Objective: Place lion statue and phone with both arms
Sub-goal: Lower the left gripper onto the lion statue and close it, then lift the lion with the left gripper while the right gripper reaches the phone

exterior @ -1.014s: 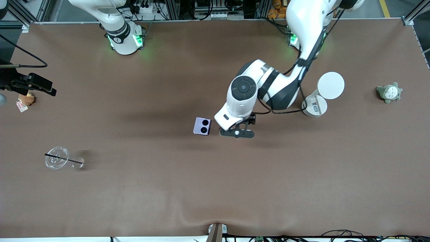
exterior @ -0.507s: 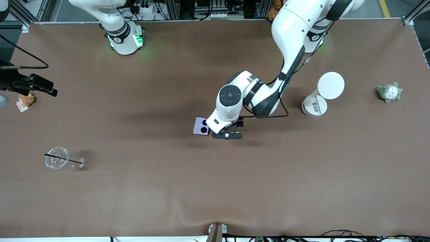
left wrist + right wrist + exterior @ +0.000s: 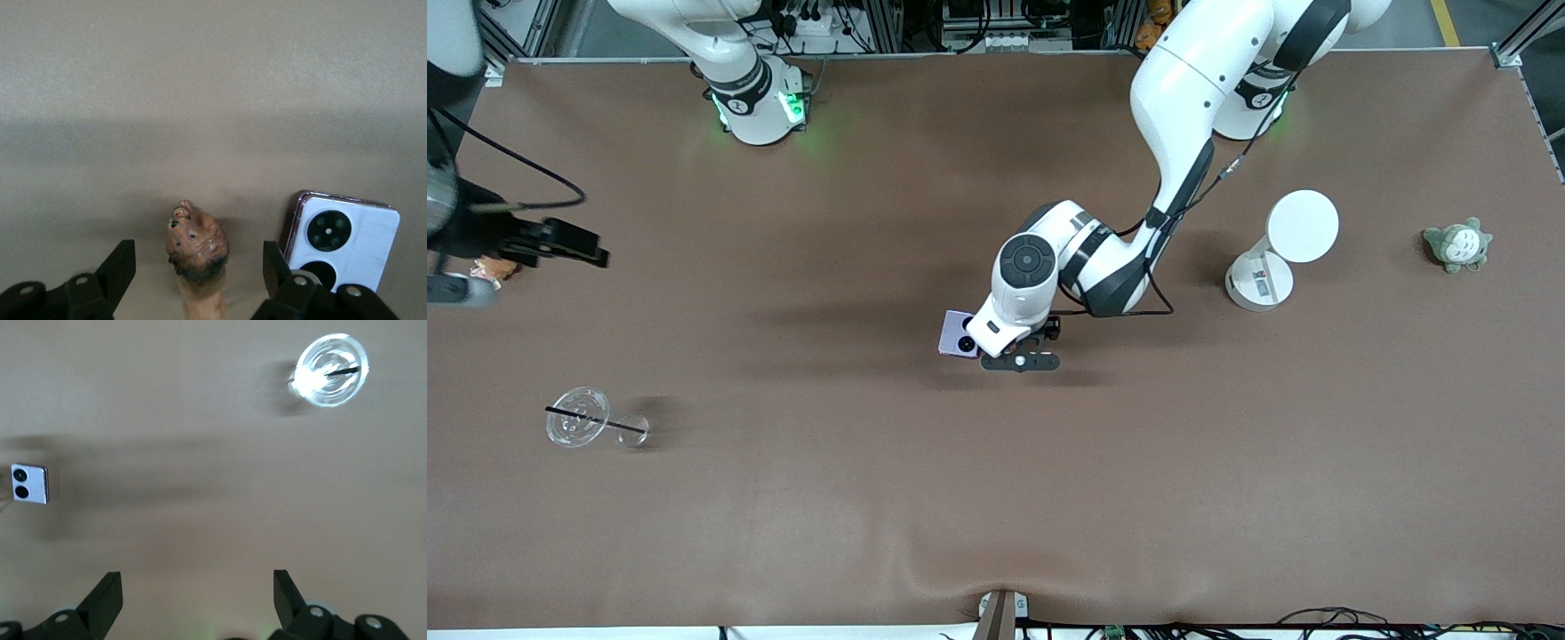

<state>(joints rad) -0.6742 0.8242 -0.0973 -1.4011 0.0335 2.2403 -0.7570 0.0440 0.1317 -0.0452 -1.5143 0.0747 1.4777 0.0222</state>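
The left arm has swung in from its own end of the desk [image 3: 996,498] and now stops right next to the phone [image 3: 343,243]. A second ago the whole phone showed from the front, and now the arm's white hand covers part of it. The phone has not moved. It lies flat near the middle of the desk with its two round black eyes facing up. The left gripper [image 3: 197,260] is low over the desk, and the little lion [image 3: 197,243] is between its two fingers [image 3: 120,263]. The lion's dark head pokes out past the fingertips, just beside the phone but not touching it. The fingers are spread apart, with a gap on each side of the lion, so the gripper is not squeezing it. I think the lion is lying on the desk, but I cannot be sure from here. So the lion has not been picked up yet, and the gripper is just starting to close around it. The right arm has shifted a little and is moving in over its own end of the desk. The right gripper [image 3: 197,587] is spread wide with nothing in it. From there it looks down at the clear cup [image 3: 331,370] with a straw, and the phone is well apart from it
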